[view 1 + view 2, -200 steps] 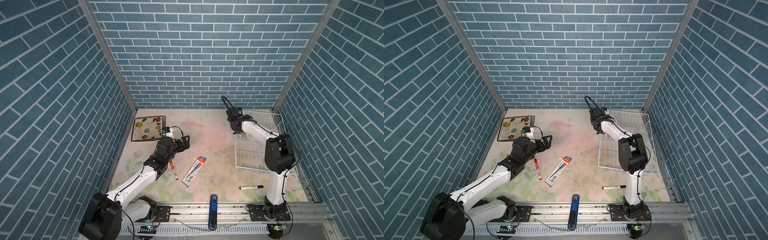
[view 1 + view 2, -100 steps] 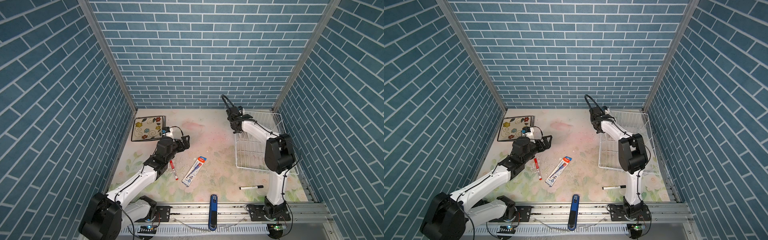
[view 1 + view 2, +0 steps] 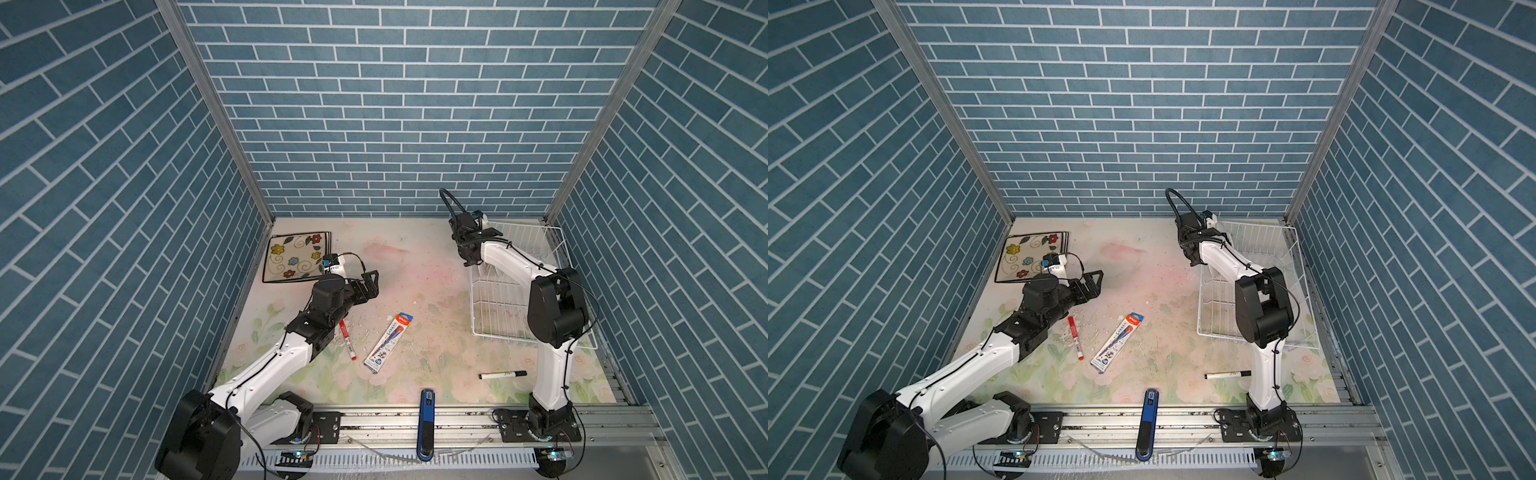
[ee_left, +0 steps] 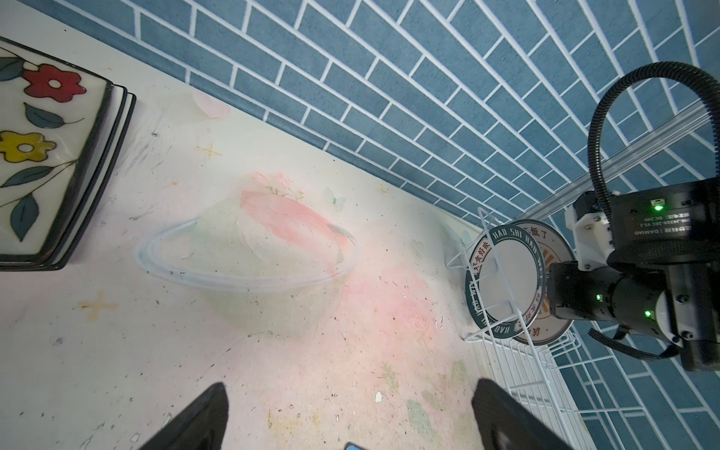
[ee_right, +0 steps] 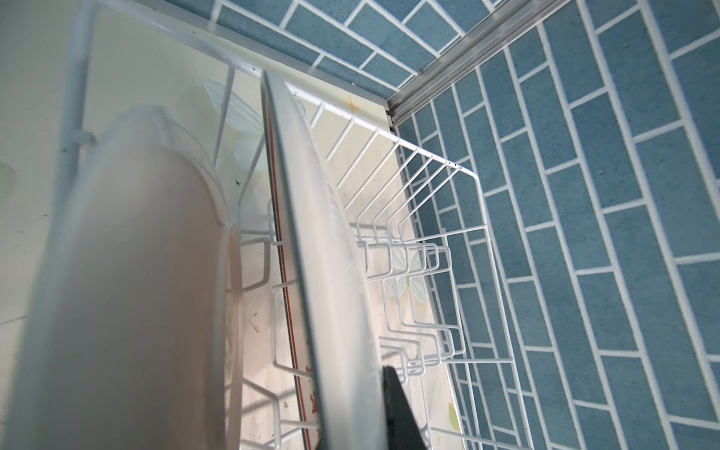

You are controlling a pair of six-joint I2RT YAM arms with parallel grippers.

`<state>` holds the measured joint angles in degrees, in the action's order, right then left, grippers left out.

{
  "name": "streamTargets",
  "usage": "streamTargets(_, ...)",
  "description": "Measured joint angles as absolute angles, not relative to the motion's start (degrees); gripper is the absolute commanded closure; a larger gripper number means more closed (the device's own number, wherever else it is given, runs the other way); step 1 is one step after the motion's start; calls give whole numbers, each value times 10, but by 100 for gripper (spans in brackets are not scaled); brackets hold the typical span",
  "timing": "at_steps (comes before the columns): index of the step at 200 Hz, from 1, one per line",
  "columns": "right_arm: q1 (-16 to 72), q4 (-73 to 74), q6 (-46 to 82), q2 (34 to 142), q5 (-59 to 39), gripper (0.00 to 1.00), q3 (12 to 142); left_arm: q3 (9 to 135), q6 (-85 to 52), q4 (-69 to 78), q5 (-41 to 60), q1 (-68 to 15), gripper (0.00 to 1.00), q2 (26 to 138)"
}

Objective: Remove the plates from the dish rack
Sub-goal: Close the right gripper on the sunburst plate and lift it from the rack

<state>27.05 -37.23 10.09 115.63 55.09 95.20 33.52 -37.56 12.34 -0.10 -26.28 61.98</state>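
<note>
White round plate [image 5: 323, 233], at the dish rack's [image 5: 428, 156] far end, has just been clamped by the right gripper [image 5: 362, 424], so lifting is judged next; the left gripper [image 4: 350, 389] is held spread wide.

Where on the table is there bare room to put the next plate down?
Widest bare patch: far middle of the floral tabletop, between the stack of square flowered plates and the white wire dish rack. Crowded: the near middle, where the red marker, packaged pen and black marker lie.
</note>
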Motion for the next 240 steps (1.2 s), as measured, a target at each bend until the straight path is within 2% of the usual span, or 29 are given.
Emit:
streamTargets(115,284,-325,48,1133,589,100,950,340,-376,100,3,-263,0,609)
streamTargets(196,305,-293,15,1056,602,100,937,341,-380,99,25,-263,0,604)
streamTargets(240,318,-293,7,955,597,100,905,348,-380,97,34,-263,0,603)
